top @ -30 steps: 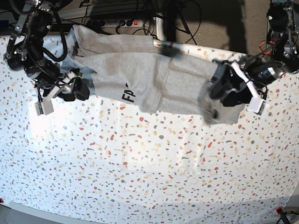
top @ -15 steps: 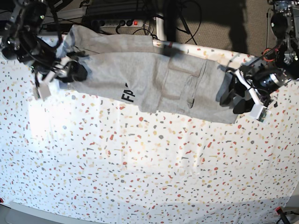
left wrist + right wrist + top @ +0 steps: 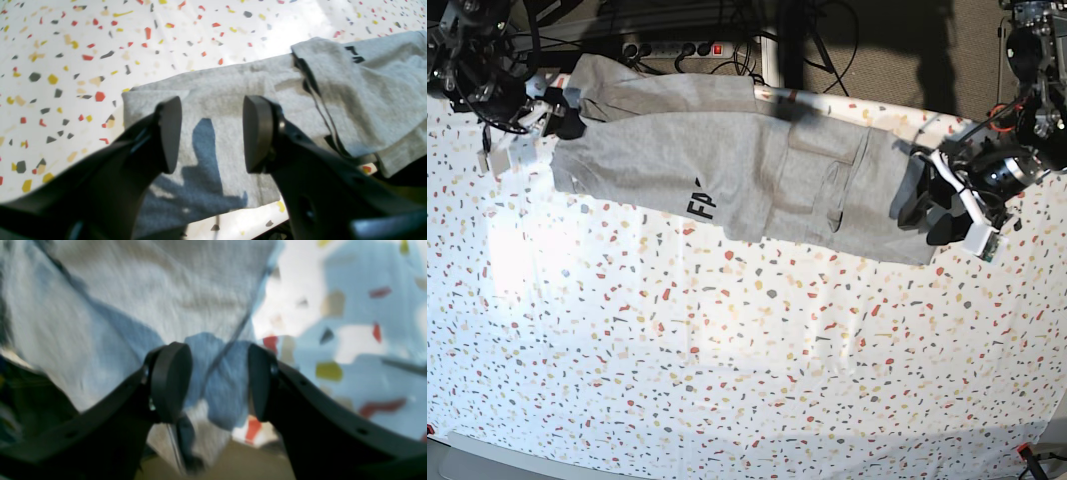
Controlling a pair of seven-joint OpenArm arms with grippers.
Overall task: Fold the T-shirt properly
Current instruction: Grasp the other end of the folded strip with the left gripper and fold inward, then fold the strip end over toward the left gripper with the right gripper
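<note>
The light grey T-shirt [image 3: 757, 170] lies as a long folded band across the back of the table, with black lettering [image 3: 704, 200] showing at its front edge. Its upper left part reaches over the table's back edge. My left gripper [image 3: 924, 208] is open and empty, hovering over the shirt's right end [image 3: 227, 90] with the fingers [image 3: 170, 133] apart; the lettering [image 3: 353, 55] shows at the far right of this view. My right gripper [image 3: 562, 112] is open and empty at the shirt's left end [image 3: 133, 290], in a blurred view.
The table wears a white cloth with coloured flecks [image 3: 727, 350]. A power strip and cables [image 3: 677, 48] lie behind the back edge, beside a dark post [image 3: 789, 45]. Carpeted floor is at the back right.
My right gripper has moved toward the back left corner. My left gripper has stayed over the shirt's right end.
</note>
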